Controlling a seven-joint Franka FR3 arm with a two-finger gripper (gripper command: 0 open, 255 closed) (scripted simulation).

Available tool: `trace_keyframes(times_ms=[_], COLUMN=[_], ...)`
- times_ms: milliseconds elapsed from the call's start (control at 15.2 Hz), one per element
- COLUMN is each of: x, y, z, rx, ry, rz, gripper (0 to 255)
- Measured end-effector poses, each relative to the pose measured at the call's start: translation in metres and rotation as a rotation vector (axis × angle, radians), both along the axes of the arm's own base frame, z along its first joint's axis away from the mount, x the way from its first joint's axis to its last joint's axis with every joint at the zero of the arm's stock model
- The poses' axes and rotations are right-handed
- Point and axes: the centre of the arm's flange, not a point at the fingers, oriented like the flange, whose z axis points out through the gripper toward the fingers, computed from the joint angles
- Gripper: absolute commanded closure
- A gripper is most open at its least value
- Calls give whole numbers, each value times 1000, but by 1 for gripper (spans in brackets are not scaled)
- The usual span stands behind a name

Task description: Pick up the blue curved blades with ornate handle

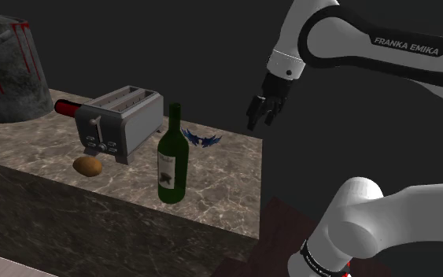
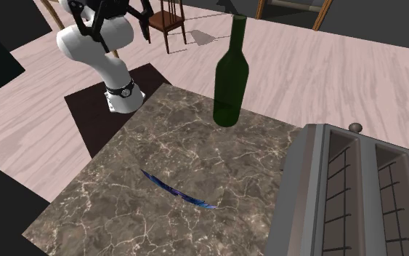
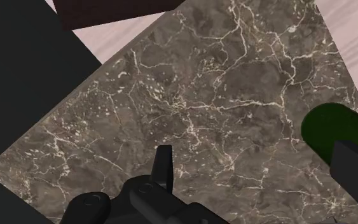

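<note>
Gripper: the black gripper [image 1: 259, 120] is hanging in the air over the marble counter's [image 1: 219, 189] edge, on the shoulder view's right, with its fingers pointing down.
Opening: the fingers [image 3: 163, 167] are standing wide apart in the wrist view, spread fully. Marble and part of the green bottle are showing between them.
Hold: it is gripping nothing and touching nothing.
Blue blades: the blue curved blades [image 1: 201, 139] are standing on edge on the counter. They are below the gripper and toward the shoulder view's left, clearly apart from it.
Blades, second exterior view: the pair [image 2: 177, 190] is showing as a thin blue arc on open marble.
Green bottle: it [image 1: 172, 161] is standing upright near the blades, closer to the shoulder camera. It is also peeking in beside one finger in the wrist view.
Toaster: the silver toaster [image 1: 121, 122] is sitting on the shoulder view's left of the blades, with a brown potato [image 1: 88, 166] just in front of it.
</note>
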Motion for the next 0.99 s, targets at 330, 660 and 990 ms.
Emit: trace_keyframes(times_ms=[330,660,990], x=[34,95,155], y=[-15,-37,-52], z=[-18,-50,-81], rx=[-10,-28,-47], ry=[23,59,95], rz=[67,179,292], gripper=[0,0,0])
